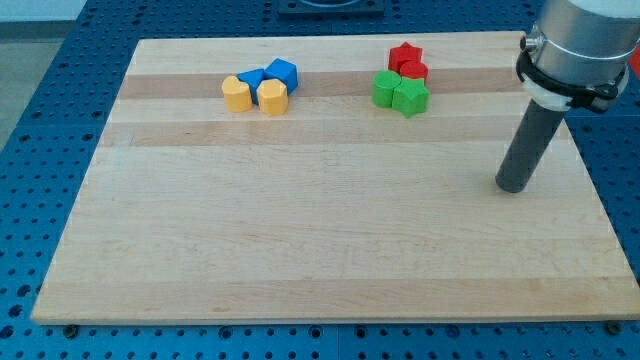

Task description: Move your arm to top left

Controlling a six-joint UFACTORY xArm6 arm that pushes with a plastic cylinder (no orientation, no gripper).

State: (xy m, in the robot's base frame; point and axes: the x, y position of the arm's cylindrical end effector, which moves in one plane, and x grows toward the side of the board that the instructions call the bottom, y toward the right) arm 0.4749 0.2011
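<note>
At the view's right, my tip, dark and straight, stands apart.

My arm enters at the view's top right corner, where only its lowest part shows: a pale grey cylindrical housing ringed by a black clamp collar. Below the collar hangs my straight dark rod, leaning a little so that its lower end sits further toward the view's left than its top. My tip rests on the tabletop near that surface's right edge, roughly midway between its top and bottom edges. The rest of my arm is out of view.
</note>
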